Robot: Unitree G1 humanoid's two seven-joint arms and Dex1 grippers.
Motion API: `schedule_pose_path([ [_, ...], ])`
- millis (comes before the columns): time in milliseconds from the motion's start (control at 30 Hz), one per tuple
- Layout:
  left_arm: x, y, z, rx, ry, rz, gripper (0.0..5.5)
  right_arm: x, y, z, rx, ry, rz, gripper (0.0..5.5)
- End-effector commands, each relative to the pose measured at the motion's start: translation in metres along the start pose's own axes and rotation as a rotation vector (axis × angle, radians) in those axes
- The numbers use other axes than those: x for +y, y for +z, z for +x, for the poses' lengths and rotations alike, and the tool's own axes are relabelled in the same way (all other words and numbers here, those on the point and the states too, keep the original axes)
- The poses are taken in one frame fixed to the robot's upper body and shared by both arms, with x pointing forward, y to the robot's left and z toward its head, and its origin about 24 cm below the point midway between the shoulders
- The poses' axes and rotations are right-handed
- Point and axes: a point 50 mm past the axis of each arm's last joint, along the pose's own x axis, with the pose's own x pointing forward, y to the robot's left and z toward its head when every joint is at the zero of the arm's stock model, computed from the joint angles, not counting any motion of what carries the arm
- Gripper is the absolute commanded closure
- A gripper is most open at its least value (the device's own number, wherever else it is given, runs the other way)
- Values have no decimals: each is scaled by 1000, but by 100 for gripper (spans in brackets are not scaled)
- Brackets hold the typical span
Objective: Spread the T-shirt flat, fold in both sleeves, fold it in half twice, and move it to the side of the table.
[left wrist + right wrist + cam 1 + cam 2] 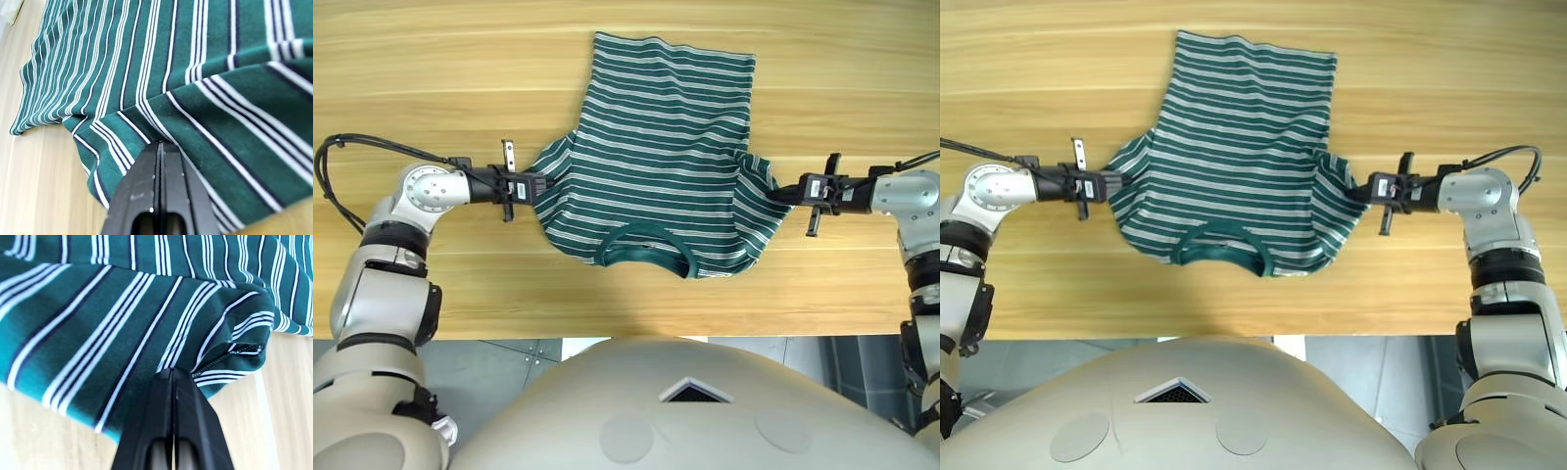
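A pale wooden table [411, 59] with long plank grain fills the scene. At its centre lies the dark green knit T-shirt [656, 147] with thin white and navy stripes, its hem at twelve o'clock and its ribbed collar [646, 245] at six o'clock, nearest the robot. The body lies fairly smooth, but both sleeves are bunched, and soft folds ripple near the shoulders.

At nine o'clock of the shirt, the left gripper [536, 186] has its black fingers pressed together on the sleeve edge, a ridge of cloth rising from the pinch. At three o'clock, the right gripper [783, 193] pinches the other sleeve near its stitched cuff in the same way.

The step looks like spreading, or the start of the sleeve folds. The knit is limp and stretchy, so both arms should pull evenly and low over the wood, avoiding a skewed collar or dragging the whole shirt.
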Motion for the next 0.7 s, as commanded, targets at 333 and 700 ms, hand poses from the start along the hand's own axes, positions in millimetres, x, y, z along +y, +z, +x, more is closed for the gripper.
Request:
schedule_pose_path([
  [333, -24, -13, -27, 99, -108, -28, 548, 4, -15, -1, 83, 27, 28, 550],
  [700, -9, 8, -35, -111, -17, -86, 548, -5, 3, -11, -22, -11, -29, 550],
])
